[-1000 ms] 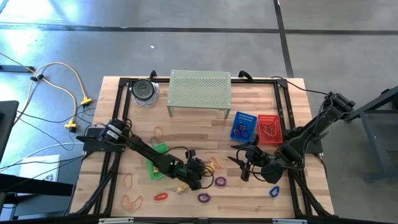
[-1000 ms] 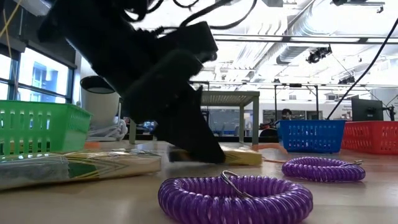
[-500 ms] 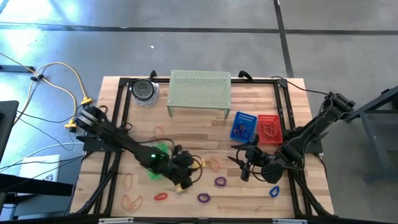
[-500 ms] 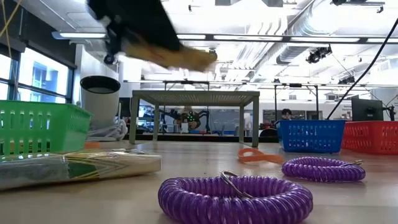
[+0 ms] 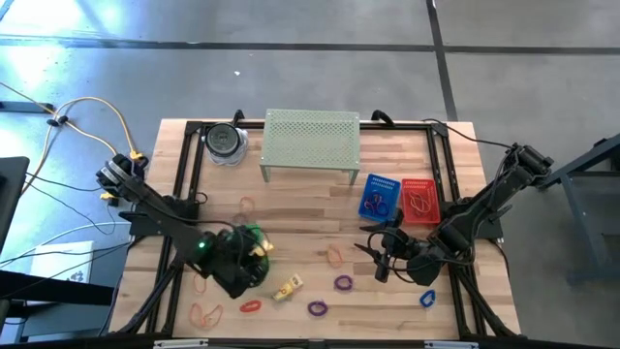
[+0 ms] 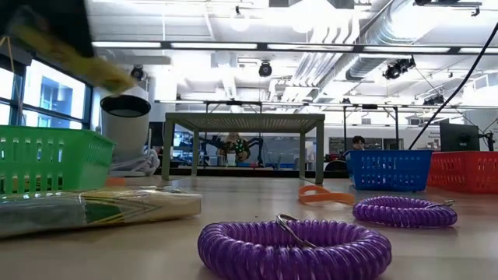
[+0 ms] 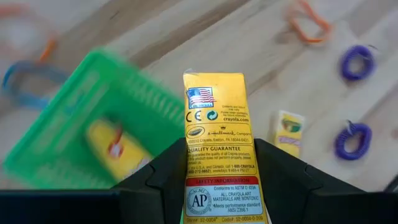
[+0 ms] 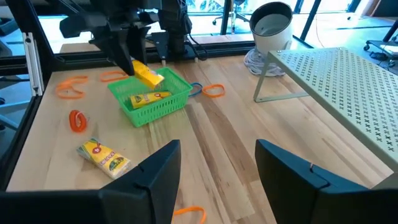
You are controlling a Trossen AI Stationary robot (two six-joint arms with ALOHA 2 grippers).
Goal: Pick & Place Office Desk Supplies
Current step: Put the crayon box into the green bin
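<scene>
- The left gripper (image 7: 214, 186) is closed on a yellow crayon box (image 7: 217, 137), held clear of the worktop (image 5: 310, 208) directly above the green basket (image 5: 244, 242) near the front-left corner; the right wrist view shows the box tilted over the basket's rim.
- The right gripper (image 8: 217, 168) hangs with its fingers partly open and nothing between them, over the front-right part of the worktop.
- Along the front edge lie a second crayon box (image 5: 286, 288), a red loop (image 5: 250, 305) and two purple coil loops (image 5: 318, 308); a blue loop (image 5: 427, 299) sits towards the front-right corner, orange loops (image 5: 203, 313) towards the front-left.
- Further back on the right stand a blue basket (image 5: 380, 197) and a red basket (image 5: 419, 199); the pale-green perforated shelf (image 5: 311, 141) and a round container (image 5: 224, 142) stand along the far edge.
- Judged risk: the box is long next to the small basket, which already holds one yellow packet (image 8: 149, 98). Let go while tilted or off-centre, it could catch the rim and tip out, or nudge the light basket aside.
- The left wrist view reads the box's printed label and shows the basket beneath it. The low view shows only a yellow blur at its top corner, yet gives the nearest purple coil loop (image 6: 294, 247) sharply. The high view shows part of the held box beside the gripper.
</scene>
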